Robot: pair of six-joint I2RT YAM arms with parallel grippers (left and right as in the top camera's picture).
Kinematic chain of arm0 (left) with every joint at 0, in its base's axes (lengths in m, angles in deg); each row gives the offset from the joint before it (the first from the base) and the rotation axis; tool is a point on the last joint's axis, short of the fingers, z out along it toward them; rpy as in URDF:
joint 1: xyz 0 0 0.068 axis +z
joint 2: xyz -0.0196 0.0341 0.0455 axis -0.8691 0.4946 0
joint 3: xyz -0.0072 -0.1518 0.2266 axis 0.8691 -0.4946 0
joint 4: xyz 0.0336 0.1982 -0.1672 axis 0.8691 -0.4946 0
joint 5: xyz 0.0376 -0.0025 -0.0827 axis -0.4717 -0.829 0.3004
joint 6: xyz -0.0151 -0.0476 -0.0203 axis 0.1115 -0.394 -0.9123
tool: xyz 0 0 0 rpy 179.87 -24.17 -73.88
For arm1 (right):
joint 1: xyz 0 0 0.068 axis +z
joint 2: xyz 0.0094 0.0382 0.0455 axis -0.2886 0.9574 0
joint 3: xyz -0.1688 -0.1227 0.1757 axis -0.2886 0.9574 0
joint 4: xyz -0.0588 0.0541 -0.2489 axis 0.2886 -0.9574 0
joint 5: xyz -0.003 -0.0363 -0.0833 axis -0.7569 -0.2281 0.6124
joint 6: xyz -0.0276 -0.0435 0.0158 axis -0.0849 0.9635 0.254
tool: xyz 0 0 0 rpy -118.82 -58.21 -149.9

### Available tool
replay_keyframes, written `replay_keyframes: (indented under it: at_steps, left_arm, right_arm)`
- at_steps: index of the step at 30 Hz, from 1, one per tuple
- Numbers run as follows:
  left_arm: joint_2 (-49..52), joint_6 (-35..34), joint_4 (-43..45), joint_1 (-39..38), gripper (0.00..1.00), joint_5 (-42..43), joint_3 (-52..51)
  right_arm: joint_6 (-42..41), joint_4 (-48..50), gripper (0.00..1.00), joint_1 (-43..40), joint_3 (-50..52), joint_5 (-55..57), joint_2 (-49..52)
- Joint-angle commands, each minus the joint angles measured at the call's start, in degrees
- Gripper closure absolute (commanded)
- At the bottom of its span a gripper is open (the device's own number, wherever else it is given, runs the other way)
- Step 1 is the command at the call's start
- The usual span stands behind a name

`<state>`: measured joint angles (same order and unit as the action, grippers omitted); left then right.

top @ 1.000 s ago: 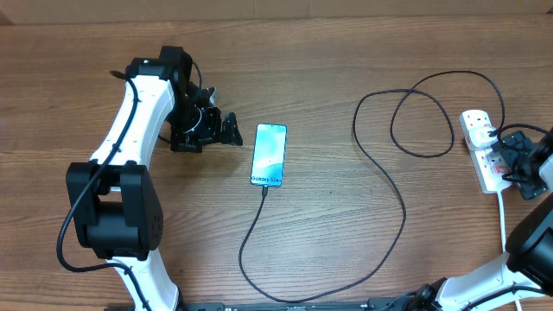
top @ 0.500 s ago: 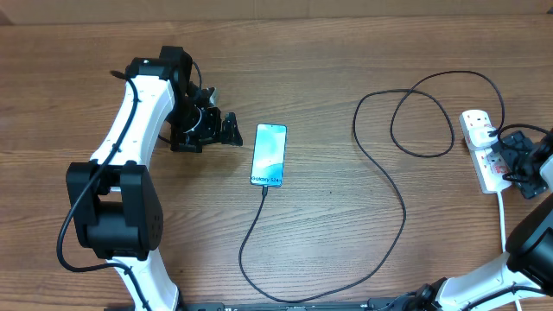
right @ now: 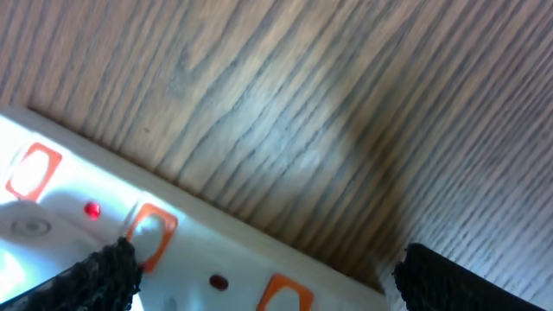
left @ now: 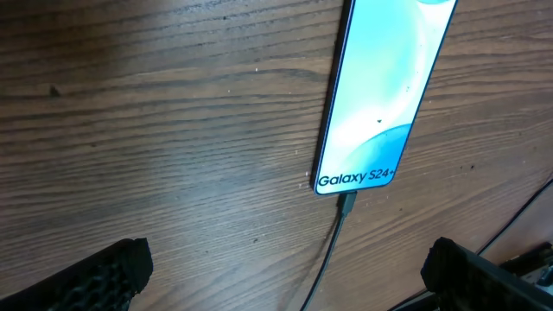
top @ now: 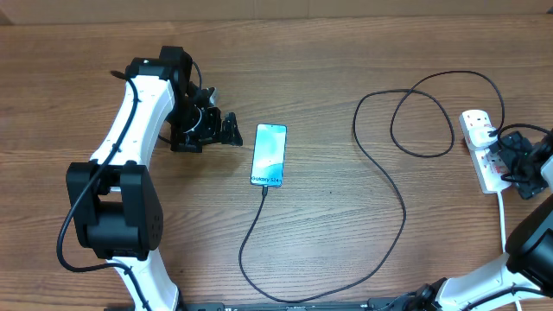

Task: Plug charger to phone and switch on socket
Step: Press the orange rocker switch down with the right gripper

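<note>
The phone point(top: 269, 154) lies flat mid-table with its blue screen up; it also fills the top of the left wrist view point(left: 384, 95). The charger cable point(top: 380, 173) runs from the phone's near end, where its plug tip point(left: 346, 204) sits in the port, loops across the table and reaches the socket point(top: 480, 142) at the right edge. My left gripper point(top: 230, 130) is open and empty, just left of the phone. My right gripper point(top: 511, 160) is open over the socket, whose red-orange switches show in the right wrist view point(right: 147, 233), one with a lit red lamp point(right: 91, 209).
The socket's white lead point(top: 504, 220) runs from it toward the near edge at the right. Bare wooden tabletop point(top: 328, 78) lies between the phone and the cable loops.
</note>
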<state>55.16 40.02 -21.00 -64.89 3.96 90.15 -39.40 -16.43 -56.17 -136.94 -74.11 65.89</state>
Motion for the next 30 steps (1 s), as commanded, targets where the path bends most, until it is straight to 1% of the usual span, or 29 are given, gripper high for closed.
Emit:
replay_keyframes:
  at_steps: [1,6,12,15,16,23,28,30]
  left_arm:
    - [-0.6,-0.8,0.0,-0.4,0.01,-0.2,0.3]
    - [-0.6,-0.8,0.0,-0.4,0.01,-0.2,0.3]
    - [-0.6,-0.8,0.0,-0.4,0.00,-0.2,0.3]
    - [-0.6,-0.8,0.0,-0.4,0.00,-0.2,0.3]
    - [-0.6,-0.8,0.0,-0.4,0.00,-0.2,0.3]
    - [-0.6,-0.8,0.0,-0.4,0.00,-0.2,0.3]
    - [-0.6,-0.8,0.0,-0.4,0.00,-0.2,0.3]
    - [-0.6,-0.8,0.0,-0.4,0.01,-0.2,0.3]
  right_arm:
    - [2.5,-1.8,0.04,0.8,2.1,-1.3,1.8]
    - [2.5,-2.1,0.03,0.8,2.1,-0.2,1.8]
    - [2.5,-2.7,0.00,0.8,1.4,1.7,1.8]
    - [2.5,-6.3,0.00,0.8,-1.7,4.5,1.6]
    - [2.5,-9.4,0.00,0.8,-4.8,5.6,1.4]
    - [2.4,-24.0,0.00,0.8,-17.0,3.8,0.7]
    - [3.0,-25.6,0.00,1.0,-17.4,-3.8,0.6]
    - [4.2,-25.6,0.00,1.4,-17.3,-5.0,0.6]
